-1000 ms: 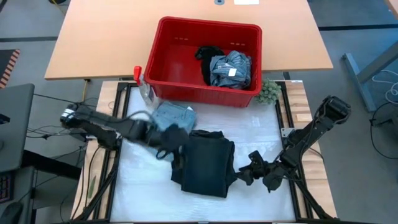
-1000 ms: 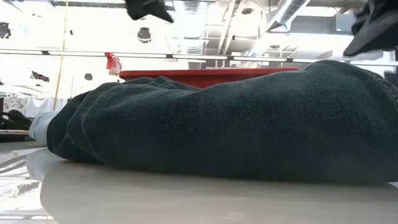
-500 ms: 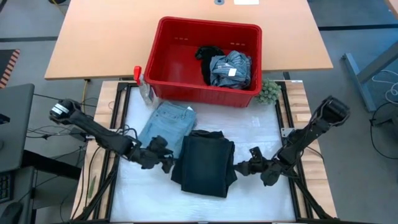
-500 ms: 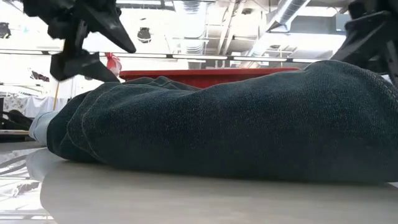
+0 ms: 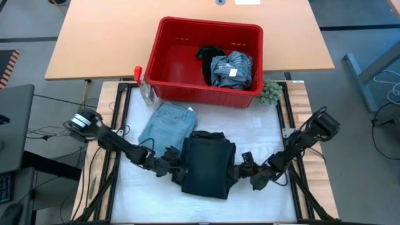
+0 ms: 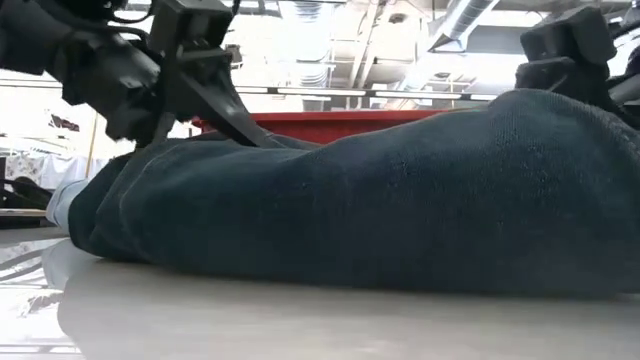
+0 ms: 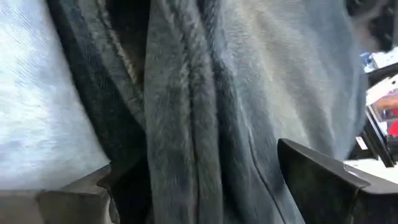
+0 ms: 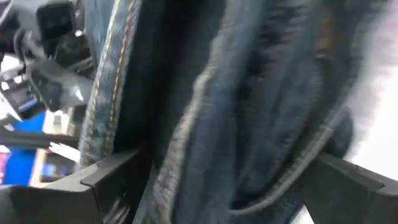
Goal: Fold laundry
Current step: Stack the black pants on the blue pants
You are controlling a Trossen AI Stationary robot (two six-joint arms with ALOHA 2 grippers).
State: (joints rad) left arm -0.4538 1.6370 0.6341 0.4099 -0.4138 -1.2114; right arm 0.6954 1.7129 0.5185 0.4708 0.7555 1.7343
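Grippers left [image 5: 177, 170] and right [image 5: 239, 169], jaws wide, flanking dark jeans [image 5: 206, 167], contact seemingly unclear.

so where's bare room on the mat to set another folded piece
Free: the white mat between the dark jeans and the green ball, and along its near edge. Crowded: mid-mat, where both open grippers flank the jeans beside the light blue jeans.
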